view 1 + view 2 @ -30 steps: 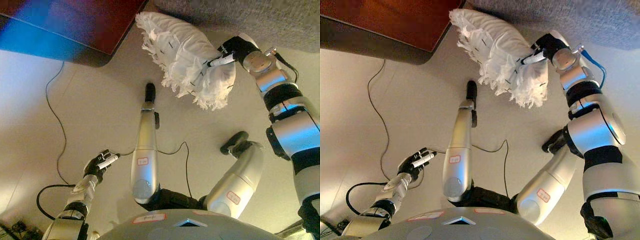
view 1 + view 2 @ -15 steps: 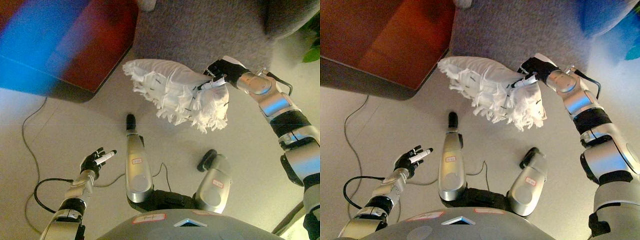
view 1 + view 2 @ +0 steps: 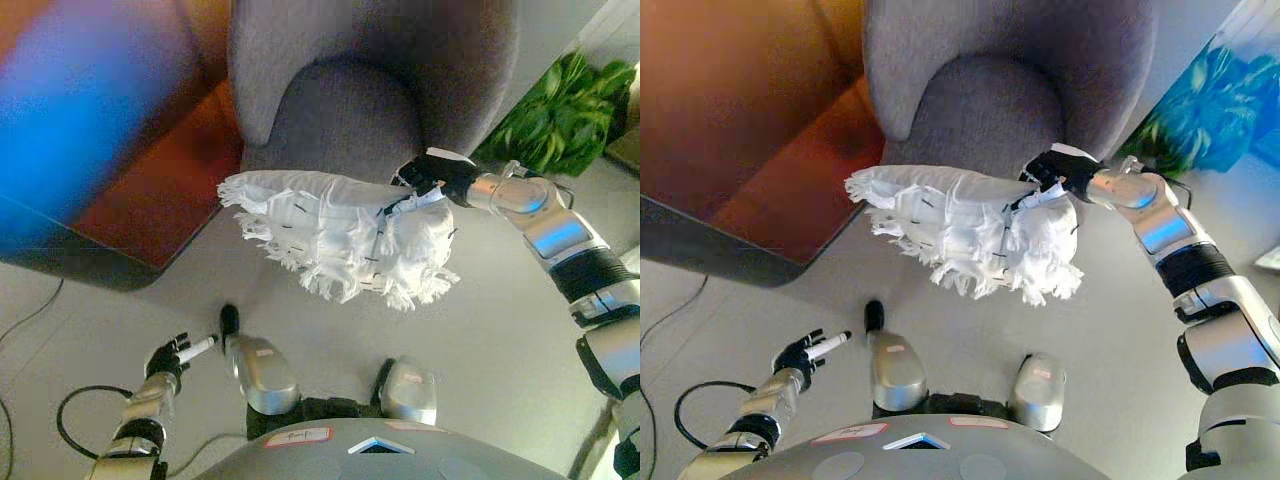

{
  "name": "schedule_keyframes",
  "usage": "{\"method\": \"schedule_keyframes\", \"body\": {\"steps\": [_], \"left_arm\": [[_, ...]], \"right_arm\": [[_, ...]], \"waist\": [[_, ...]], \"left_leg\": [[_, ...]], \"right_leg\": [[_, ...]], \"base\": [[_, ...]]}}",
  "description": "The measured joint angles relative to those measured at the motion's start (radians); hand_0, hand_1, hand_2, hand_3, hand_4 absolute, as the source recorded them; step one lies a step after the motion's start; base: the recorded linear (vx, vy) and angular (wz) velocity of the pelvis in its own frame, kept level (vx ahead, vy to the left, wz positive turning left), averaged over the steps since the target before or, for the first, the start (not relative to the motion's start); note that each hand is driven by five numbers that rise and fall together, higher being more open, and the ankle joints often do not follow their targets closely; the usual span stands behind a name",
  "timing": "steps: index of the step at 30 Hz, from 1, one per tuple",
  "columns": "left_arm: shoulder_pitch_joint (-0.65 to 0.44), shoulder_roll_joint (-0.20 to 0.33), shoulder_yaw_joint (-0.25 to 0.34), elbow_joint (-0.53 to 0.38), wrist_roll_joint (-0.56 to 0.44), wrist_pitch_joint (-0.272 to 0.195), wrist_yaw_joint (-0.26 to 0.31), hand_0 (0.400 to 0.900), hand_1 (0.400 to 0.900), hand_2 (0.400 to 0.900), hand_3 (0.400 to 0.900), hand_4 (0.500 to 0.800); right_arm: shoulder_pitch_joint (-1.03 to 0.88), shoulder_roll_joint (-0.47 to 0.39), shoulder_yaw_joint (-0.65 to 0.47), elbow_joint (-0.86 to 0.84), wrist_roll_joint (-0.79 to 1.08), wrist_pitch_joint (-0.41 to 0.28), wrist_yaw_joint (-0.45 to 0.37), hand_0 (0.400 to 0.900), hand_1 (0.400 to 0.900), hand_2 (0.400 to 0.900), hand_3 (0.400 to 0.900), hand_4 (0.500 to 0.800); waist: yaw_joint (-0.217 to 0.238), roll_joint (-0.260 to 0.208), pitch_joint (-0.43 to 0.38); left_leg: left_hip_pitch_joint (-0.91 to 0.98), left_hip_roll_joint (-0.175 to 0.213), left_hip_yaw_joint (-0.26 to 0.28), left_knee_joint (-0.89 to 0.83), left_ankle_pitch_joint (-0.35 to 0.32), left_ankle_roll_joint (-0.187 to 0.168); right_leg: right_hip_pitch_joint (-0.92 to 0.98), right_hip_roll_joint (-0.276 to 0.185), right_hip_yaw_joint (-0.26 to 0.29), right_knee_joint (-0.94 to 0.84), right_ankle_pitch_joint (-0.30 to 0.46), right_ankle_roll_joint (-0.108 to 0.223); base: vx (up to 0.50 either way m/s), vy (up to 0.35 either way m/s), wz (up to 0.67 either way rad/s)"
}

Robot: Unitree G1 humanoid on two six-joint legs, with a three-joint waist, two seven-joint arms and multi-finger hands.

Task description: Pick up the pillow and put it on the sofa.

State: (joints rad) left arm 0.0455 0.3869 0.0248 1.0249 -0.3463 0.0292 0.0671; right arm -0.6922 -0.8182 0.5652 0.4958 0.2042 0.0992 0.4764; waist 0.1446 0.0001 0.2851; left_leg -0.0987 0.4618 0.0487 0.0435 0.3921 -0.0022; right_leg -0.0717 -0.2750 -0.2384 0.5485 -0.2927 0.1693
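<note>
One white fringed pillow (image 3: 345, 235) is hanging in the air, just in front of one grey sofa (image 3: 350, 110) at 12 o'clock | right robot hand (image 3: 432, 178) is clamping its 3 o'clock end | left robot hand (image 3: 168, 357) is idling at 7 o'clock, fingers loosely spread | one green plant (image 3: 555, 120) is showing at 2 o'clock

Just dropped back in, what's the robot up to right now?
The right hand grips a white fringed pillow at one end and holds it in the air, in front of the grey sofa. The pillow hangs clear of the floor and has not been set on the seat. The left hand is low at the robot's side, fingers relaxed, holding nothing. A reddish-brown table stands left of the sofa and a green plant to its right.
</note>
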Motion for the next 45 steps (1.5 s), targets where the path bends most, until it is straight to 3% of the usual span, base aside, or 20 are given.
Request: {"method": "schedule_keyframes", "body": {"steps": [1, 3, 4, 7, 10, 11, 12, 15, 18, 20, 22, 23, 26, 27, 29, 33, 40, 41, 42, 45], "left_arm": [[0.011, -0.011, -0.001, 0.037, 0.0, -0.006, -0.003, 0.9, 0.9, 0.9, 0.9, 0.8], [0.042, -0.027, -0.03, 0.121, 0.0, -0.008, -0.018, 0.9, 0.9, 0.9, 0.9, 0.8], [0.067, -0.028, -0.033, 0.133, 0.0, -0.013, -0.023, 0.9, 0.9, 0.9, 0.9, 0.8], [0.061, -0.032, -0.043, 0.18, 0.027, -0.032, -0.027, 0.9, 0.9, 0.9, 0.9, 0.8], [0.037, -0.028, -0.055, 0.195, 0.04, -0.03, -0.026, 0.9, 0.9, 0.9, 0.9, 0.8], [0.032, -0.043, -0.058, 0.192, 0.048, -0.028, -0.024, 0.9, 0.9, 0.9, 0.9, 0.8], [0.028, -0.039, -0.052, 0.194, 0.059, -0.027, -0.024, 0.9, 0.9, 0.9, 0.9, 0.8], [-0.001, -0.01, -0.043, 0.193, 0.079, -0.027, -0.018, 0.9, 0.9, 0.9, 0.9, 0.8], [-0.036, 0.001, -0.066, 0.192, 0.102, -0.03, -0.015, 0.9, 0.9, 0.9, 0.9, 0.8], [-0.053, 0.014, -0.07, 0.164, 0.115, -0.034, -0.021, 0.9, 0.9, 0.9, 0.9, 0.8], [-0.066, 0.03, -0.071, 0.155, 0.115, -0.032, -0.021, 0.9, 0.9, 0.9, 0.9, 0.8], [-0.083, 0.046, -0.081, 0.154, 0.113, -0.032, -0.019, 0.9, 0.9, 0.9, 0.9, 0.8], [-0.11, 0.059, -0.081, 0.155, 0.104, -0.031, -0.003, 0.9, 0.9, 0.9, 0.9, 0.8], [-0.117, 0.064, -0.073, 0.153, 0.101, -0.031, -0.003, 0.9, 0.9, 0.9, 0.9, 0.8], [-0.123, 0.083, -0.075, 0.135, 0.094, -0.048, -0.003, 0.9, 0.9, 0.9, 0.9, 0.8], [-0.09, 0.077, -0.056, 0.151, 0.091, -0.035, 0.0, 0.9, 0.9, 0.9, 0.9, 0.8], [0.055, 0.063, -0.031, 0.181, 0.096, -0.043, -0.018, 0.9, 0.9, 0.9, 0.9, 0.8], [0.067, 0.063, -0.03, 0.18, 0.096, -0.054, -0.021, 0.9, 0.9, 0.9, 0.9, 0.8], [0.071, 0.063, -0.029, 0.18, 0.096, -0.064, -0.023, 0.9, 0.9, 0.9, 0.9, 0.8], [0.06, 0.057, -0.029, 0.179, 0.098, -0.082, -0.026, 0.9, 0.9, 0.9, 0.9, 0.8]], "right_arm": [[0.0, -0.013, 0.006, 0.007, 0.002, 0.0, 0.011, 0.4, 0.4, 0.4, 0.4, 0.5], [0.011, -0.041, 0.029, 0.036, 0.026, 0.0, 0.017, 0.4, 0.4, 0.4, 0.4, 0.5], [0.015, -0.063, 0.029, 0.036, 0.032, 0.0, 0.017, 0.4, 0.4, 0.4, 0.4, 0.5], [0.028, -0.146, 0.024, 0.076, 0.038, 0.011, 0.02, 0.4, 0.4, 0.4, 0.4, 0.5], [0.039, -0.158, -0.011, 0.145, 0.038, 0.01, 0.021, 0.4, 0.4, 0.4, 0.4, 0.5], [0.041, -0.172, -0.023, 0.164, 0.038, 0.01, 0.026, 0.4, 0.4, 0.4, 0.4, 0.5], [0.03, -0.145, -0.033, 0.174, 0.037, 0.008, 0.018, 0.4, 0.4, 0.4, 0.4, 0.5], [-0.007, -0.061, -0.031, 0.212, 0.037, -0.034, 0.052, 0.4, 0.4, 0.4, 0.4, 0.5], [-0.005, -0.038, -0.037, 0.23, 0.037, -0.042, 0.061, 0.4, 0.4, 0.4, 0.4, 0.5], [0.003, -0.042, -0.038, 0.251, 0.037, -0.035, 0.077, 0.4, 0.4, 0.4, 0.4, 0.5], [0.004, -0.043, -0.038, 0.267, 0.036, -0.02, 0.09, 0.4, 0.4, 0.4, 0.4, 0.5], [-0.011, -0.043, -0.038, 0.316, 0.037, -0.017, 0.105, 0.4, 0.4, 0.4, 0.4, 0.5], [-0.08, -0.045, -0.041, 0.386, 0.04, -0.03, 0.102, 0.4, 0.4, 0.4, 0.4, 0.5], [-0.091, -0.059, -0.045, 0.406, 0.04, -0.027, 0.092, 0.4, 0.4, 0.4, 0.4, 0.5], [-0.084, -0.084, -0.045, 0.409, 0.056, -0.009, 0.073, 0.4, 0.4, 0.4, 0.4, 0.5], [-0.114, -0.102, -0.063, 0.581, 0.091, 0.01, 0.055, 0.4, 0.4, 0.4, 0.4, 0.5], [-0.144, -0.121, -0.143, 0.711, 0.086, 0.061, 0.063, 0.4, 0.4, 0.4, 0.4, 0.5], [-0.144, -0.121, -0.143, 0.714, 0.08, 0.072, 0.063, 0.416, 0.416, 0.416, 0.416, 0.509], [-0.145, -0.121, -0.154, 0.724, 0.068, 0.077, 0.053, 0.9, 0.9, 0.9, 0.9, 0.8], [-0.153, -0.121, -0.18, 0.733, 0.045, 0.103, -0.007, 0.9, 0.9, 0.9, 0.9, 0.8]], "waist": [[0.006, -0.009, -0.034], [-0.003, -0.035, -0.085], [-0.007, -0.028, -0.106], [-0.01, -0.036, -0.121], [0.004, -0.069, -0.118], [0.02, -0.08, -0.128], [0.061, -0.096, -0.123], [0.09, -0.097, -0.1], [0.102, -0.104, -0.118], [0.07, -0.106, -0.11], [0.05, -0.117, -0.107], [0.052, -0.11, -0.108], [0.046, -0.094, -0.096], [-0.004, -0.097, -0.094], [-0.009, -0.126, -0.078], [0.039, -0.104, -0.05], [0.111, -0.089, -0.036], [0.112, -0.086, -0.036], [0.117, -0.082, -0.033], [0.116, -0.069, -0.025]], "left_leg": [[-0.014, -0.01, -0.008, -0.006, 0.082, 0.002], [-0.02, -0.081, -0.041, 0.097, -0.024, -0.154], [-0.026, -0.087, 0.003, 0.103, -0.055, -0.186], [-0.064, -0.114, 0.054, 0.142, -0.125, -0.22], [-0.213, -0.174, 0.013, 0.362, -0.277, -0.237], [-0.199, -0.241, 0.023, 0.289, -0.338, -0.22], [-0.193, -0.255, 0.054, 0.293, -0.355, -0.123], [-0.151, -0.245, 0.084, 0.363, -0.405, -0.102], [-0.136, -0.282, 0.111, 0.43, -0.513, -0.074], [-0.106, -0.298, 0.111, 0.376, -0.489, -0.035], [-0.068, -0.313, 0.094, 0.309, -0.47, -0.027], [-0.014, -0.312, 0.09, 0.216, -0.429, -0.019], [-0.024, -0.312, 0.045, 0.135, -0.389, -0.031], [-0.082, -0.329, -0.01, 0.157, -0.378, -0.029], [-0.128, -0.355, -0.043, 0.186, -0.377, -0.047], [-0.163, -0.304, -0.07, 0.219, -0.367, -0.094], [-0.091, -0.322, -0.076, 0.153, -0.355, -0.105], [-0.089, -0.327, -0.082, 0.147, -0.351, -0.105], [-0.088, -0.33, -0.084, 0.14, -0.346, -0.104], [-0.066, -0.339, -0.094, 0.122, -0.337, -0.104]], "right_leg": [[0.01, 0.007, -0.017, -0.02, 0.001, -0.014], [0.095, 0.0, -0.047, -0.143, 0.052, -0.015], [0.137, 0.024, -0.07, -0.206, 0.071, -0.013], [0.257, 0.056, -0.106, -0.368, 0.122, 0.01], [0.333, 0.052, -0.04, -0.492, 0.147, 0.034], [0.339, 0.027, -0.045, -0.527, 0.153, 0.055], [0.328, 0.007, -0.047, -0.521, 0.168, 0.041], [0.243, 0.005, -0.147, -0.218, 0.066, 0.019], [0.259, -0.043, -0.113, -0.204, 0.093, 0.044], [0.192, -0.052, -0.026, -0.109, 0.19, 0.034], [0.17, -0.044, -0.018, -0.064, 0.185, 0.034], [0.146, 0.001, -0.064, -0.113, 0.162, -0.007], [0.072, 0.065, -0.103, -0.261, 0.16, -0.025], [0.052, 0.085, -0.075, -0.346, 0.182, -0.03], [0.059, 0.095, -0.051, -0.364, 0.204, -0.038], [0.12, 0.181, -0.084, -0.452, 0.213, -0.08], [0.206, 0.185, -0.105, -0.524, 0.215, -0.083], [0.213, 0.185, -0.104, -0.532, 0.214, -0.083], [0.221, 0.181, -0.11, -0.541, 0.215, -0.082], [0.246, 0.179, -0.126, -0.55, 0.215, -0.082]], "base": [[0.17, -0.077, 0.04], [0.27, -0.06, 0.28], [0.41, -0.046, 0.56], [0.44, 0.009, 0.36], [0.5, 0.025, -0.08], [0.5, 0.073, -0.48], [0.45, 0.138, -0.58], [0.42, 0.158, -0.3], [0.48, 0.102, 0.25], [0.53, -0.068, 0.6], [0.29, -0.257, 0.5], [0.12, -0.394, 0.61], [0.04, -0.347, 0.53], [0.08, -0.383, 0.49], [0.16, -0.294, 0.31], [0.26, -0.174, 0.15], [0.16, -0.061, 0.11], [0.1, -0.062, 0.12], [0.08, -0.055, 0.11], [0.06, -0.031, 0.07]]}}
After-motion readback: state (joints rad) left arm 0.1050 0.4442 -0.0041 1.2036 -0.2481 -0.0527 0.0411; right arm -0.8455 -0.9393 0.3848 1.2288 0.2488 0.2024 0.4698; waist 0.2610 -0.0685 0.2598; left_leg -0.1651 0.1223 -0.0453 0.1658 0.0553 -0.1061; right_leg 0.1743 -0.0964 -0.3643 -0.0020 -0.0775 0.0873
